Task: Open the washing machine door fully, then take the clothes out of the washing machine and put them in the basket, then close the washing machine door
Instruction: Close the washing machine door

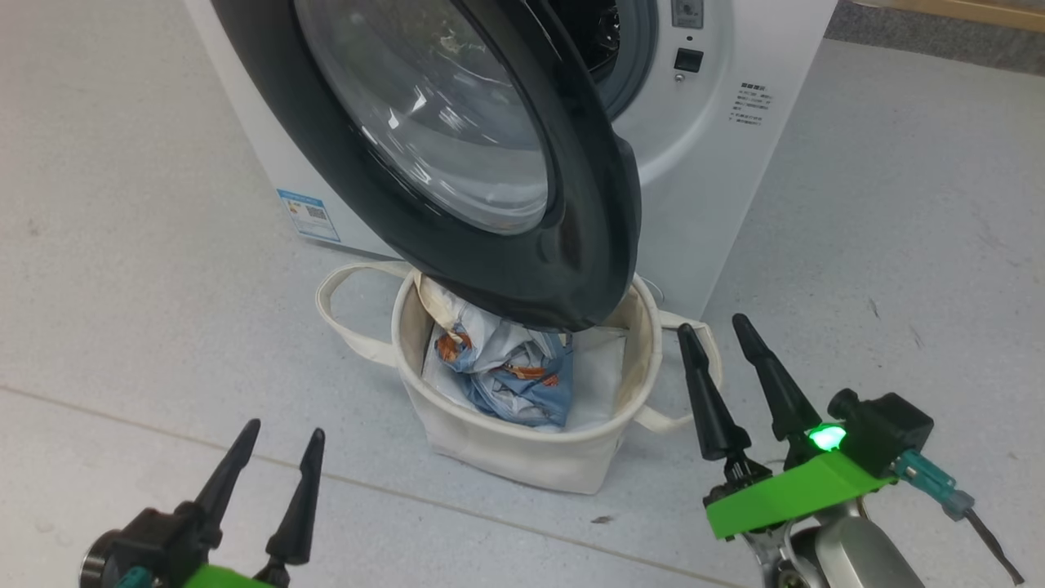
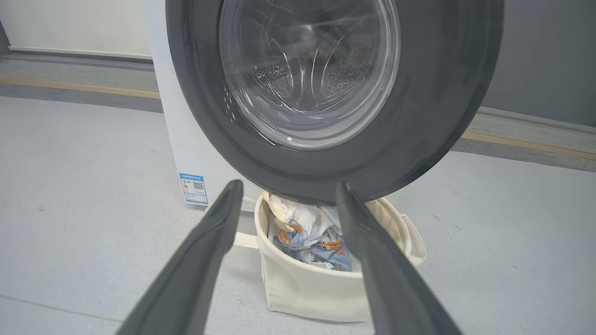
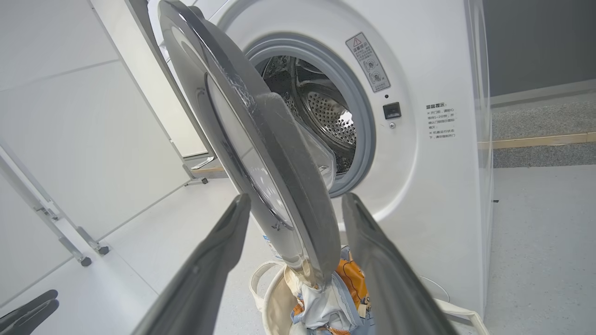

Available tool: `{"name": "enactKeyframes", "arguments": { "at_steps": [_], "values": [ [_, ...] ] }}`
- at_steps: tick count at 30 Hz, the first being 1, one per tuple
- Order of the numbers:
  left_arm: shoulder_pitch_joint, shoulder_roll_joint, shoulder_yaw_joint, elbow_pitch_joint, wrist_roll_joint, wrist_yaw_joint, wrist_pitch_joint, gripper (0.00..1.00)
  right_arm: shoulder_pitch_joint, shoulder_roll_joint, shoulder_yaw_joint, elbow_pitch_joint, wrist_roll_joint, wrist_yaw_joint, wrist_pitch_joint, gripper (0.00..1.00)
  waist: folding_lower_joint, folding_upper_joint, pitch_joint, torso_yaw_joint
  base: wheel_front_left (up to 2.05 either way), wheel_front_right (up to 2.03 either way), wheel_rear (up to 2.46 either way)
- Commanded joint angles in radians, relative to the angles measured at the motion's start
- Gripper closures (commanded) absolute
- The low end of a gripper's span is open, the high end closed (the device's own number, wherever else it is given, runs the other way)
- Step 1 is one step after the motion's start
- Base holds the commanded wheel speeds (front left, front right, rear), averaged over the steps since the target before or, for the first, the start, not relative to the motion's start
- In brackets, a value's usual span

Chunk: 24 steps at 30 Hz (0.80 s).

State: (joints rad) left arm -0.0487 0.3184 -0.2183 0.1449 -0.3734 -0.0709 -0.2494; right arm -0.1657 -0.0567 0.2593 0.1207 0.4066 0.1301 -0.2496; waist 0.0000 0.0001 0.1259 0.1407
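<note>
clothes (image 1: 506,376) in basket (image 1: 522,457) | basket before washing machine (image 1: 710,188) | washing machine door (image 1: 588,204) above basket

Washing machine door (image 1: 588,245), half-open, overhangs cream canvas basket (image 1: 522,457) on floor (image 1: 122,245). Printed blue-and-white clothes (image 1: 506,371) lie inside it. Left gripper (image 1: 282,429), right gripper (image 1: 712,322): fingers apart, empty.

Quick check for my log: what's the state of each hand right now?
Left hand: open, holding nothing.
Right hand: open, holding nothing.
</note>
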Motion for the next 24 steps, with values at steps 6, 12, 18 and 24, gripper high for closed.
{"name": "enactKeyframes", "arguments": {
  "at_steps": [6, 12, 18, 24],
  "values": [
    [-0.036, -0.026, 0.091, -0.024, 0.016, -0.01, -0.012, 0.0, -0.018, 0.006, 0.023, -0.033, 0.007, 0.001, -0.012, 0.0, 0.0, -0.0001, -0.002, -0.003, 0.0, 0.0, 0.0],
    [-0.03, -0.048, 0.107, -0.01, 0.002, -0.029, -0.012, 0.0, -0.02, 0.006, 0.031, -0.049, -0.014, 0.001, -0.012, 0.0, 0.0, -0.0001, -0.005, -0.004, 0.0, 0.0, 0.0],
    [-0.037, -0.055, 0.103, -0.012, 0.001, -0.042, -0.012, 0.0, -0.025, 0.006, 0.065, -0.058, -0.053, 0.001, -0.012, 0.0, 0.0, -0.0001, 0.003, 0.006, 0.0, 0.0, 0.0],
    [-0.052, -0.062, 0.094, -0.005, 0.008, -0.05, -0.012, 0.0, -0.077, 0.006, 0.142, -0.059, -0.078, 0.001, -0.012, 1.0, 0.0, -0.0001, 0.029, 0.026, 0.0, 0.0, 0.0]
  ]
}}
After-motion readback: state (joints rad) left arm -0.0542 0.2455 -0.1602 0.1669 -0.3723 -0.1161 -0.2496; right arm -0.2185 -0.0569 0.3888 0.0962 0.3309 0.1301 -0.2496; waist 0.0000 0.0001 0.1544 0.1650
